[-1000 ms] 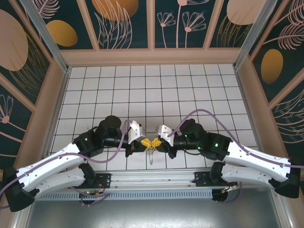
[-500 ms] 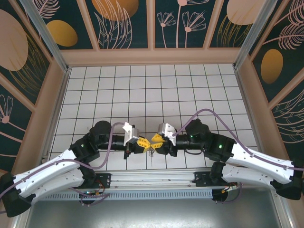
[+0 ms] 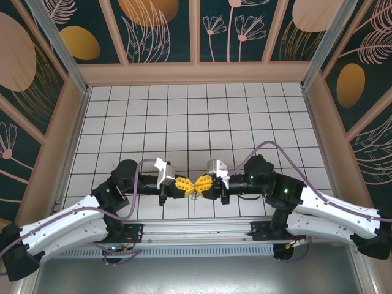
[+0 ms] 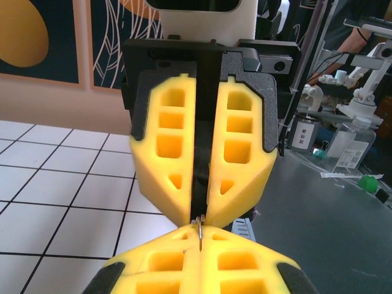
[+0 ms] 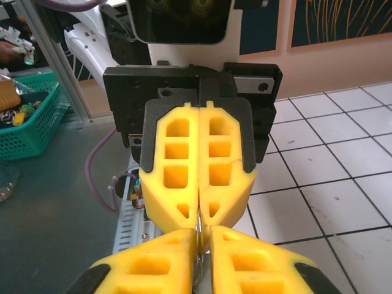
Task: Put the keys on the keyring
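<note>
Both arms reach in from the near edge of the surface (image 3: 245, 116) and meet just behind the middle of that edge. The left pincer (image 3: 187, 185) lies on the left and the right pincer (image 3: 198, 184) on the right, facing each other tip to tip. A thin metal piece (image 4: 199, 228) sits at the junction, between the left pincer's fingertips and against the right pincer's tips.

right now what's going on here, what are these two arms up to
Both arms meet tip to tip over the near part of the tiled table. The left gripper is shut on a thin metal piece, too small to tell key from ring. The right gripper faces it, fingers almost together at that same piece; whether it grips is unclear.
</note>
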